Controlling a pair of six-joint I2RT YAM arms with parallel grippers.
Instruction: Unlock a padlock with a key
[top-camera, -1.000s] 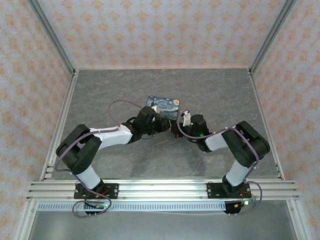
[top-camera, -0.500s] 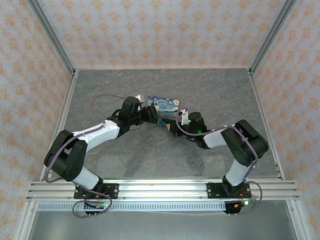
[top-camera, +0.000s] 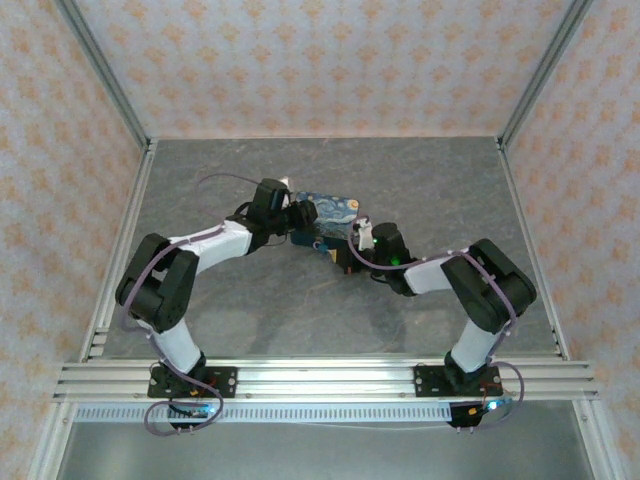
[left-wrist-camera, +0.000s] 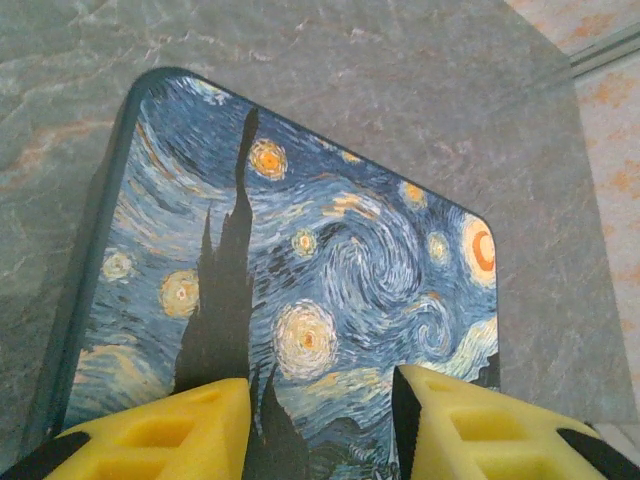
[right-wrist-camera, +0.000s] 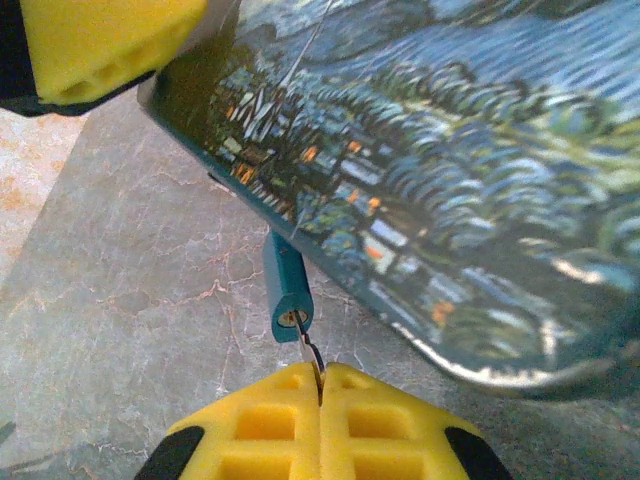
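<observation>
Grips the key (right-wrist-camera: 308, 350) in the right claw (right-wrist-camera: 320, 385): yellow fingers squeezed flat together, the thin silvery metal pinched at their very tips. Runs straight ahead from those tips to the near end face of the padlock (right-wrist-camera: 285, 285), meeting it at the keyhole; how deep, impossible to tell. Held up off the grey table (right-wrist-camera: 110, 270) on the key, just in front of the right claw, small blue body pointing away from it, far end tucked beneath the edge of the painted tin (right-wrist-camera: 430, 170). No telling about the shackle, hidden under that edge. Beyond and above the right claw, the tin's rim slanting from upper left down to the right, with one yellow finger (right-wrist-camera: 95, 40) of the left claw (left-wrist-camera: 320, 425) at its corner, up and left of the right claw's tips.

Stands partly open at the left claw, two yellow fingers apart with the starry lid showing in the gap. Holds nothing between them. Sits over the near end of the tin, wider than the gap on both sides; contact with the lid not possible to judge. From above, both claws close together at the tin's near edge, padlock between them, just ahead of the right claw.
</observation>
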